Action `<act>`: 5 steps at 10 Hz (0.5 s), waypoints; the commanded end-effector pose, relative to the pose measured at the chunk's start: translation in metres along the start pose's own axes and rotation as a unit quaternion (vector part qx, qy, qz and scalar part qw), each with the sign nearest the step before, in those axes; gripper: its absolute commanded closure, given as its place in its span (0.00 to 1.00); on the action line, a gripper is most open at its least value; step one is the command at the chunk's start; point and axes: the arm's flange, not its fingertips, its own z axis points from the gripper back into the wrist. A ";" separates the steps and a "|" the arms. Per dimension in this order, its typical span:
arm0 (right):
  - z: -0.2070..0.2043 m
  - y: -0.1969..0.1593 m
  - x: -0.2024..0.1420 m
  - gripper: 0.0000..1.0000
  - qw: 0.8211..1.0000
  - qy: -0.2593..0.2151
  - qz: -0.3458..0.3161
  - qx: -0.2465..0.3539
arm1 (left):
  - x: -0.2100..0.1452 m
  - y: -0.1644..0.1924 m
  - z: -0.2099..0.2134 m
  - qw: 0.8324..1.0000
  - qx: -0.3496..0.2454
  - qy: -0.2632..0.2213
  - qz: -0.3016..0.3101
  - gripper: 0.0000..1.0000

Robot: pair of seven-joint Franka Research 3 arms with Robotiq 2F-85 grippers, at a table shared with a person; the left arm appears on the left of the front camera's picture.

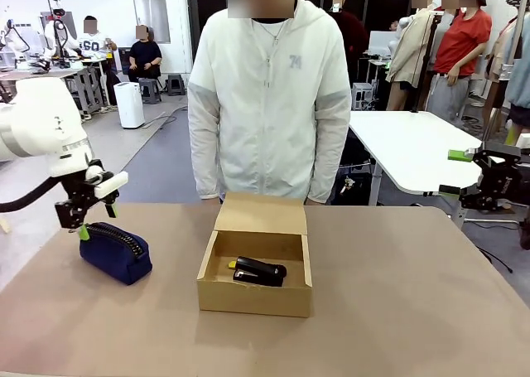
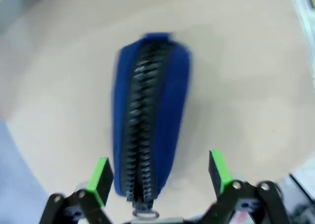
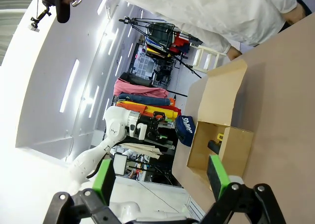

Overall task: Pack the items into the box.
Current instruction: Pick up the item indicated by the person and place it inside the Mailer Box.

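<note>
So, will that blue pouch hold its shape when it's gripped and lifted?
Probably not fully. The blue pouch looks like soft fabric with rounded, bulging sides, so it should squash when squeezed. If it is gripped near one end, where the open left end effector straddles it, the far end may sag.

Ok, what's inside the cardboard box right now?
A black stapler lies on the box floor, with a yellow sliver at its left end, mostly covered by the stapler, so I cannot name it. The front wall hides the nearest floor strip.
</note>
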 end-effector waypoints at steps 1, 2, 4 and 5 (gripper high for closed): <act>0.001 0.003 -0.001 0.00 1.000 0.003 0.002 0.005 | 0.004 0.008 0.001 0.996 0.032 0.025 0.075 0.00; 0.001 0.003 -0.001 0.00 1.000 0.003 0.002 0.005 | 0.004 0.008 0.001 0.996 0.032 0.025 0.075 0.00; 0.001 0.003 -0.001 0.00 1.000 0.003 0.002 0.005 | -0.001 0.003 0.003 1.000 0.011 0.004 0.021 0.00; 0.001 0.003 -0.001 0.00 1.000 0.003 0.002 0.005 | -0.001 0.012 -0.006 0.999 0.020 0.009 0.035 0.00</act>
